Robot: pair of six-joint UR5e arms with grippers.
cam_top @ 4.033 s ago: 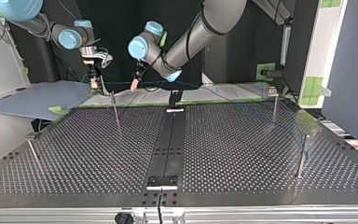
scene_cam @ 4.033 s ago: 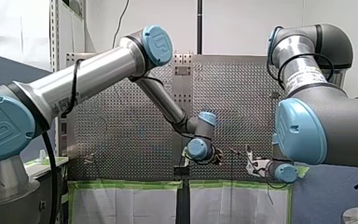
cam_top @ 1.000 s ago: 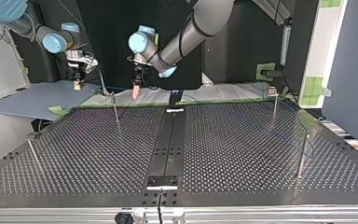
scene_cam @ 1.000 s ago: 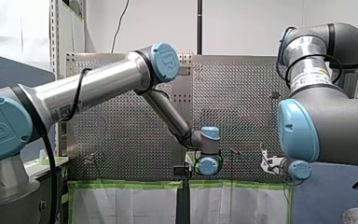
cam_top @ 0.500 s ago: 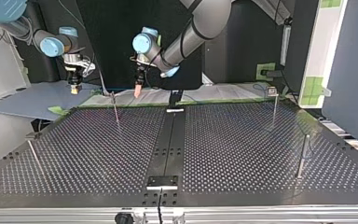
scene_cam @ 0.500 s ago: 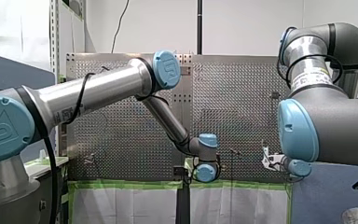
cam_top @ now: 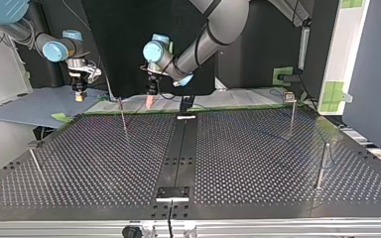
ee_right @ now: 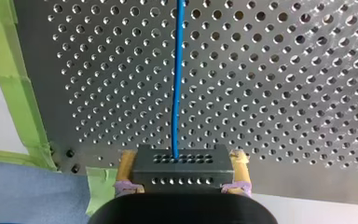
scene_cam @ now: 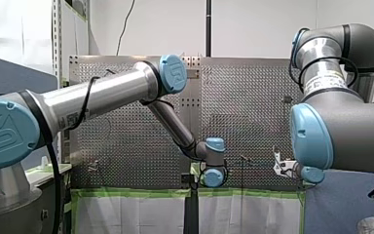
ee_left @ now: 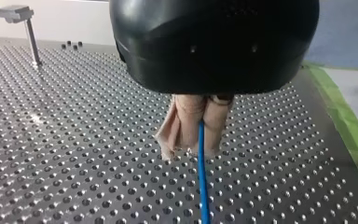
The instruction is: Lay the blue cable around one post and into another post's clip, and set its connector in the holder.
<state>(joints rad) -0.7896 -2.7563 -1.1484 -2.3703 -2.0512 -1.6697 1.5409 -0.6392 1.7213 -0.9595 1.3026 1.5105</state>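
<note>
In the left wrist view my left gripper (ee_left: 195, 148) has its beige pads shut on the thin blue cable (ee_left: 202, 186), which runs on from them low over the perforated table (ee_left: 74, 140). The top view shows that gripper (cam_top: 150, 102) pointing down at the table's far edge, beside a thin post (cam_top: 123, 118). My right gripper (ee_right: 182, 179) is shut on the black connector block (ee_right: 182, 167) between yellow pads, and the blue cable (ee_right: 177, 84) leaves the block straight ahead. In the top view it (cam_top: 79, 94) hangs at the far left, off the table.
More posts stand at the top view's right (cam_top: 291, 113), (cam_top: 321, 166) and at its left (cam_top: 35, 162). A black holder (cam_top: 173, 193) sits on the dark centre strip near the front edge, another (cam_top: 185, 106) at the far edge. Green tape (ee_right: 23, 102) lines the table's edge.
My left gripper has shifted a little toward the top view's right and lower, close to the table's far edge. My right gripper has dropped slightly and stays at the far left.
</note>
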